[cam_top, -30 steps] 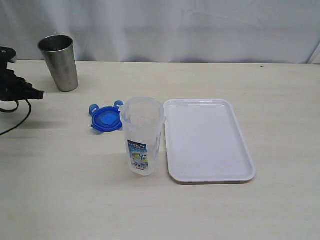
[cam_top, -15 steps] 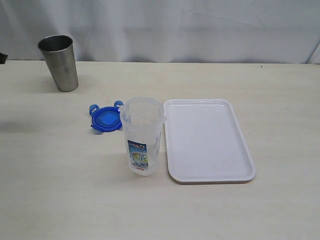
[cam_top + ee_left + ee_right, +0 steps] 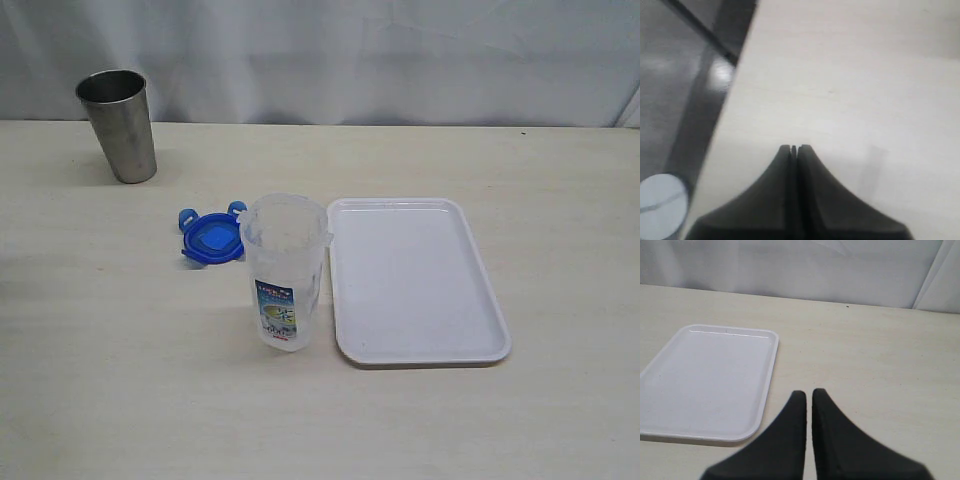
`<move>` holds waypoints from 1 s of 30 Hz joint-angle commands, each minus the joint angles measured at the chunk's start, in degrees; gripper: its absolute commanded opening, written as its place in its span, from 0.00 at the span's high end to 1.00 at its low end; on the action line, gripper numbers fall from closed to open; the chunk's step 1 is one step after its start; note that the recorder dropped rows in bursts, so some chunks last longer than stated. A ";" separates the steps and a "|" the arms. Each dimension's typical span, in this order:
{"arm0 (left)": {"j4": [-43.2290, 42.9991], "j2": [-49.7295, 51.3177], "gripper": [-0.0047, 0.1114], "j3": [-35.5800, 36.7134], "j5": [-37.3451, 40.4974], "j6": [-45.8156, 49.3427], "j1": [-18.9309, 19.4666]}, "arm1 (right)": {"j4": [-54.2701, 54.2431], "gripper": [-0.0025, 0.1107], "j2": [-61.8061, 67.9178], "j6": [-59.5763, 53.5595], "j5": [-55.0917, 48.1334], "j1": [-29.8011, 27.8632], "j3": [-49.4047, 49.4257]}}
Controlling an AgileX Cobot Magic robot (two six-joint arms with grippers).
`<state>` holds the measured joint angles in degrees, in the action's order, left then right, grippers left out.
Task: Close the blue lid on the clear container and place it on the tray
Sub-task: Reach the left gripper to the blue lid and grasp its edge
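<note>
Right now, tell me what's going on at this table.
Nothing is being handled. The clear container stands open beside the tray, with the blue lid lying next to it, not fitted. The tray is bare. The left end effector and the right end effector are both shut and hold nothing, clear of the objects.

The container (image 3: 285,275) stands upright near the middle of the counter (image 3: 120,390). The tray (image 3: 415,285) lies flat just to its right, reaching farther back and a little nearer than the container does. The lid (image 3: 211,238) lies on the counter just left of the container and a little behind it, partly hidden by the container's wall. The cup (image 3: 119,125) stands upright at the far left, well apart from the rest, close to the counter's far edge.
</note>
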<state>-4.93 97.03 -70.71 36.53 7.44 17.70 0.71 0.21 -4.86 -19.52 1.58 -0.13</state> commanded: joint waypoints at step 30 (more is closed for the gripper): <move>37.04 7.36 0.43 5.42 3.13 45.07 -27.80 | -0.02 0.94 -0.21 0.18 -0.03 -0.13 0.13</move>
<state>31.24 101.20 -65.62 43.50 54.68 -7.81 0.71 0.21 -4.86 -19.52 1.58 -0.13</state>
